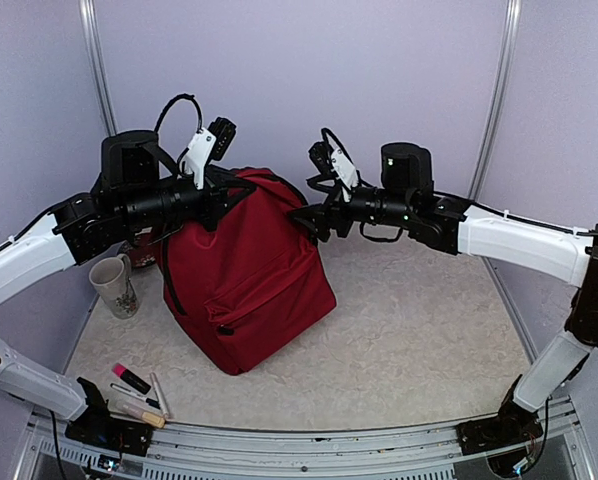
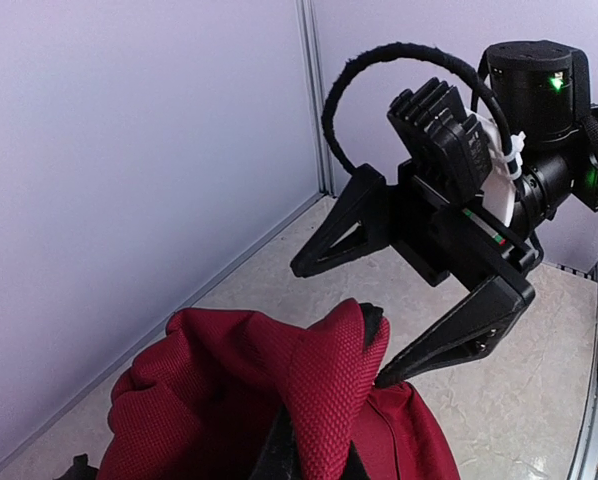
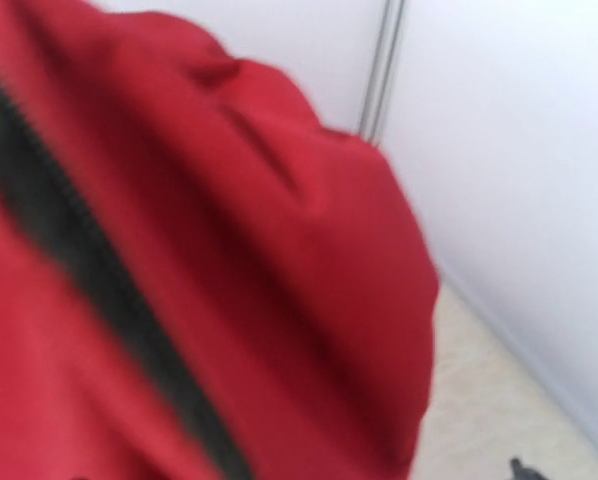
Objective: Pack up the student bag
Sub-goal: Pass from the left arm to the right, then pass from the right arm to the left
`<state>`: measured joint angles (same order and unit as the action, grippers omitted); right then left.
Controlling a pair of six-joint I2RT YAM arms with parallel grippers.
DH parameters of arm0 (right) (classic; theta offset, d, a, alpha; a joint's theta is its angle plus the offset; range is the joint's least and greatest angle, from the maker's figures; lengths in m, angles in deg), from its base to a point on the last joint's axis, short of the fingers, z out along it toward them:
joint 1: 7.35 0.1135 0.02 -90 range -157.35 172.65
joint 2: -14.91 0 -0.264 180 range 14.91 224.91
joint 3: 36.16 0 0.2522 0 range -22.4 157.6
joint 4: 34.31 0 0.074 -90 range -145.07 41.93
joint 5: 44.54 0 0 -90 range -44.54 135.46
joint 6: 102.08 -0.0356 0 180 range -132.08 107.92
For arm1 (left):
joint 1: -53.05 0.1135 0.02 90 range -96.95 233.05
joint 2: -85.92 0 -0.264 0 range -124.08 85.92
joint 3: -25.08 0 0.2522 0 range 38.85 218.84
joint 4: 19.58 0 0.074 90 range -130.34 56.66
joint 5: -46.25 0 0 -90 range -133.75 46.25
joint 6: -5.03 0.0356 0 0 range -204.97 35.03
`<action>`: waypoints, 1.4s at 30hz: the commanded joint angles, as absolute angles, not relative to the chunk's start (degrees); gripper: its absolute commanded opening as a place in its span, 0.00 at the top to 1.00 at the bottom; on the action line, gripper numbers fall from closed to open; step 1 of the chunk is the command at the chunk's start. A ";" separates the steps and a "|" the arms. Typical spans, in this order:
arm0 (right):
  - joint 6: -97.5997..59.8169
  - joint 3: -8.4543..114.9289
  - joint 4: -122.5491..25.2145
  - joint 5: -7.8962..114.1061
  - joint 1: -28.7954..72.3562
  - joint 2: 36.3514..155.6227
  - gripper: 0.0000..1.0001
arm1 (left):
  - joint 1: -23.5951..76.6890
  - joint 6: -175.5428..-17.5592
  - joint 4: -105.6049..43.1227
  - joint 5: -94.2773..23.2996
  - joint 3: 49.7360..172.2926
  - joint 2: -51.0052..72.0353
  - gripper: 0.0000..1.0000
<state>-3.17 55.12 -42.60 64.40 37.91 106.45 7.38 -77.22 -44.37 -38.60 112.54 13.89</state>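
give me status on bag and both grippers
Left gripper shut on student bag top. Right gripper open at its rim. Mug, pens aside, nothing blocking.

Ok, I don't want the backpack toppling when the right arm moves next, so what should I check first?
1. Left gripper clamped on the student bag at its top fabric: ok.
2. Right gripper open: ok; its lower finger touches a fabric fold.
3. Bag upright on the table: ok.
4. Main zip open: cannot tell.
5. Mug and pink highlighter outside the bag, on its left: ok.
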 commanded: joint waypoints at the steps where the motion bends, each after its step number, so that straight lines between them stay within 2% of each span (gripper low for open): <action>1: 4.51 59.35 -42.14 63.52 38.01 108.57 0.06 | 7.77 -77.02 -35.72 -35.74 113.04 15.43 1.00; 2: 5.04 60.45 -43.05 64.83 38.01 109.19 0.17 | 7.78 -76.98 -35.67 -35.63 112.98 15.43 1.00; 4: 4.62 62.82 -45.15 65.61 38.01 110.58 0.61 | 7.94 -76.94 -35.61 -35.21 112.86 15.36 1.00; 5: 3.75 63.98 -46.26 64.92 37.94 111.02 0.87 | 8.00 -76.87 -35.67 -35.17 112.80 15.39 1.00; 6: 3.24 64.71 -47.15 63.69 37.89 111.27 1.00 | 8.11 -76.88 -35.64 -35.28 112.70 15.35 1.00; 8: 2.12 64.52 -46.89 60.96 37.81 110.93 1.00 | 8.42 -77.01 -35.61 -35.94 112.68 15.35 0.96; 9: 1.44 64.24 -46.22 59.77 37.47 110.65 1.00 | 8.60 -77.24 -35.62 -36.52 112.67 15.28 0.77; 10: 0.51 64.14 -45.57 58.65 37.03 110.40 1.00 | 8.81 -77.25 -35.56 -37.38 112.73 15.14 0.47; 11: -0.29 64.29 -45.47 57.74 36.32 110.43 1.00 | 8.83 -77.00 -35.54 -38.55 112.54 15.09 0.25; 12: -1.10 64.81 -45.42 57.10 35.61 110.76 1.00 | 8.84 -76.90 -35.25 -40.39 112.18 15.06 0.07; 13: -2.20 65.39 -45.31 56.89 34.57 111.10 1.00 | 8.84 -76.82 -34.54 -42.62 111.52 15.08 0.02; 16: -6.23 66.87 -43.70 56.95 31.17 111.90 1.00 | 8.86 -76.44 -34.16 -46.96 110.73 15.01 0.01; 21: -10.96 66.24 -38.36 57.91 26.59 112.03 1.00 | 8.92 -77.26 -35.36 -45.47 110.21 15.08 0.01; 25: -10.18 65.52 -35.63 60.68 25.21 112.00 1.00 | 8.89 -82.35 -42.61 -50.49 110.85 15.08 0.01; 27: -9.31 65.55 -35.28 61.98 24.97 112.02 1.00 | 8.84 -85.49 -44.48 -50.64 107.31 16.87 0.01; 34: -10.75 69.04 -38.00 62.65 24.65 114.60 1.00 | 7.11 -95.56 -29.97 -46.35 85.80 28.04 0.01; 38: -10.82 66.84 -36.35 64.03 24.65 113.88 1.00 | 3.80 -96.19 -25.14 -52.87 79.60 26.82 0.01; 42: -9.88 64.28 -35.38 67.74 24.65 112.45 1.00 | 5.80 -99.67 -22.04 -59.22 78.31 24.49 0.01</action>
